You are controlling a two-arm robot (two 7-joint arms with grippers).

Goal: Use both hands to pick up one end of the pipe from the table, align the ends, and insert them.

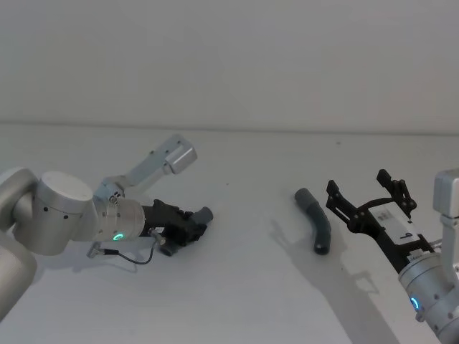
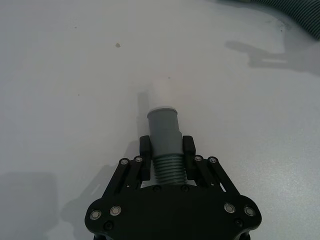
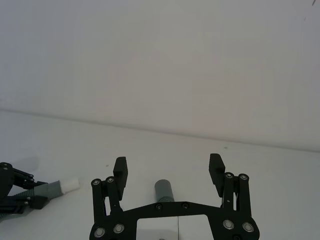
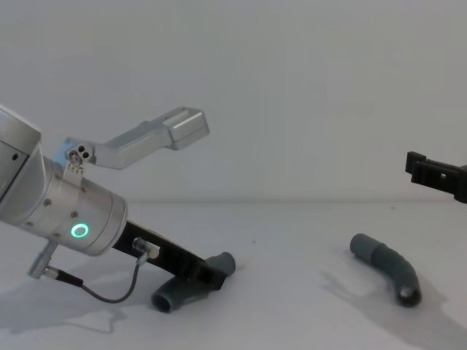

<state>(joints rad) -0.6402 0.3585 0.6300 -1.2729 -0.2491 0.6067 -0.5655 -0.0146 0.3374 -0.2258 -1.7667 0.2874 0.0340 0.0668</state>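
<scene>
Two curved grey pipe pieces sit well apart on the wide white tabletop (image 1: 237, 301), one in each half and both well in from its far edge.

The left pincer (image 2: 166, 147) reaches in low over the left half. Its fingers (image 2: 145, 150) are clamped on the held piece (image 4: 179, 290), gripping the ribbed stretch (image 2: 167, 170) just behind the collar. That piece is resting on the surface.

The right pincer (image 1: 362, 188) hangs over the right half, fingers spread wide with nothing between them. It is well above the free piece (image 1: 315, 221), which lies flat. In the right wrist view one end of the free piece (image 3: 163, 190) shows in the gap between the fingers, well below them on the table.

Both pieces look light and easy for a single pincer to carry. The ribbed body probably flexes a little, so a grip far from the end could let the end wander during alignment. The smooth grey collar (image 2: 164, 125) looks stiff but slippery, and it has to stay bare for mating. The best hold is therefore on the ribs close behind it, as the left pincer already has.

A narrower pale tip (image 2: 164, 92) juts beyond the held collar, and that is likely the part that goes in. The free piece wants the same grip near its own smooth end (image 4: 363, 246).
</scene>
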